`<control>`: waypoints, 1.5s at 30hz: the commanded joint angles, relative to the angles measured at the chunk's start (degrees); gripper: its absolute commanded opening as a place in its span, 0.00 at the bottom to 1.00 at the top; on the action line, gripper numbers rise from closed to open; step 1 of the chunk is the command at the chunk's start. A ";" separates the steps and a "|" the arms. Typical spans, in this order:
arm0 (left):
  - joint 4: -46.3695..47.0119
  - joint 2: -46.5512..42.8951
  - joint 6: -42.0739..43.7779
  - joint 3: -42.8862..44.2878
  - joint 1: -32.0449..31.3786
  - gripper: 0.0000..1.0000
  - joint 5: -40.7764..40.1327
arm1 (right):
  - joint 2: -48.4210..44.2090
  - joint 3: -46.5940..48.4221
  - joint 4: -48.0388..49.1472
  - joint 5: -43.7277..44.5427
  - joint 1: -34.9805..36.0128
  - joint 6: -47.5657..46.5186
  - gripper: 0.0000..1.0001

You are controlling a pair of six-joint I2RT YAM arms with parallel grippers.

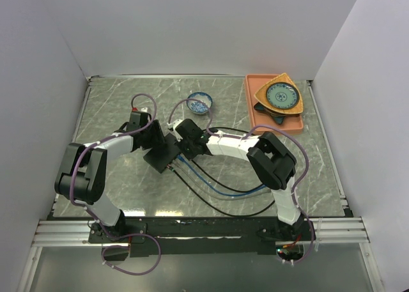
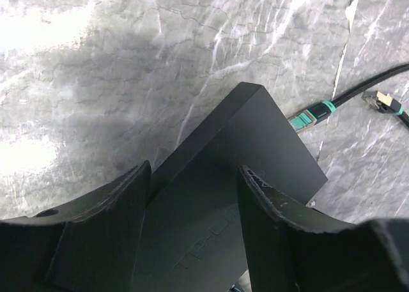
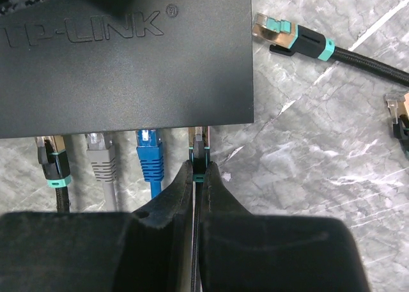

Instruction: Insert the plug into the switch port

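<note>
**A:** right gripper (image 3: 199, 170) is pinched tight on the plug (image 3: 199, 142), tip right at the port edge of the switch (image 3: 128, 62), next to the blue cable (image 3: 148, 154).

**B:** left gripper (image 2: 195, 170) has its jaws apart over the switch, so it might skid back, or the plug jams crooked.

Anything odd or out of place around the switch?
No damage visible. A spare plug lies loose on the table off a corner of the switch; a second plug at the view's right edge. Both unplugged.
</note>
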 commanded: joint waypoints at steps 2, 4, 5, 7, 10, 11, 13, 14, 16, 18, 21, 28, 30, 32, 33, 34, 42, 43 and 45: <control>1.04 0.79 0.11 -0.48 -1.31 0.57 9.80 | 1.57 4.37 6.98 -1.64 -0.10 -1.58 0.00; 1.39 0.97 0.37 -0.56 -1.31 0.57 10.68 | 1.57 4.72 6.89 -1.48 -0.10 -2.19 0.00; 1.65 0.97 0.46 -0.65 -1.31 0.56 10.85 | 1.66 4.90 6.98 -1.57 -0.10 -2.19 0.00; 1.65 0.88 0.46 -0.74 -1.40 0.56 10.68 | 1.31 4.81 7.15 -1.92 -0.18 -2.19 0.00; 2.09 0.79 0.72 -0.91 -1.31 0.56 11.29 | 0.96 4.99 7.68 -2.88 -0.18 -4.74 0.00; 2.35 0.70 0.64 -1.18 -1.31 0.56 11.47 | 1.05 5.33 7.77 -2.89 -0.27 -5.26 0.00; 2.53 0.70 0.55 -1.27 -1.31 0.55 11.82 | 1.13 6.04 7.51 -2.97 -0.27 -5.71 0.00; 2.71 0.70 0.55 -1.27 -1.31 0.55 12.08 | 1.31 6.56 7.33 -3.23 -0.27 -6.06 0.00; 3.15 0.88 0.64 -1.36 -1.40 0.54 12.70 | 1.31 6.92 7.50 -3.85 -0.45 -6.50 0.00; 3.41 0.97 0.72 -1.44 -1.40 0.54 12.88 | 1.13 7.18 7.86 -4.64 -0.62 -7.03 0.00; 3.41 1.14 0.99 -1.44 -1.40 0.53 13.23 | 1.22 7.97 8.12 -5.61 -0.62 -7.55 0.00; 3.50 1.23 1.51 -1.18 -1.58 0.52 13.67 | 2.19 9.99 7.86 -8.59 -0.71 -9.49 0.00; 3.59 1.32 1.60 -1.09 -1.49 0.52 13.93 | 2.63 10.43 7.94 -9.21 -0.71 -10.19 0.00; 3.59 1.49 1.87 -0.92 -1.49 0.52 14.19 | 3.06 10.87 7.94 -10.26 -0.80 -10.89 0.00; 3.68 1.49 2.04 -0.83 -1.49 0.52 14.46 | 3.15 10.96 8.03 -11.14 -0.80 -11.16 0.00; 3.76 1.58 2.22 -0.74 -1.58 0.52 14.46 | 3.33 11.05 8.12 -11.58 -0.80 -11.51 0.00; 3.50 2.55 2.92 0.14 -2.02 0.51 15.25 | 4.74 13.07 8.38 -12.64 -0.80 -12.83 0.00; 3.50 2.72 2.92 0.31 -2.10 0.51 15.25 | 5.17 13.77 8.30 -12.64 -0.80 -12.92 0.00; 3.59 2.81 2.92 0.40 -2.37 0.51 15.51 | 5.61 14.56 7.95 -12.99 -0.89 -12.92 0.00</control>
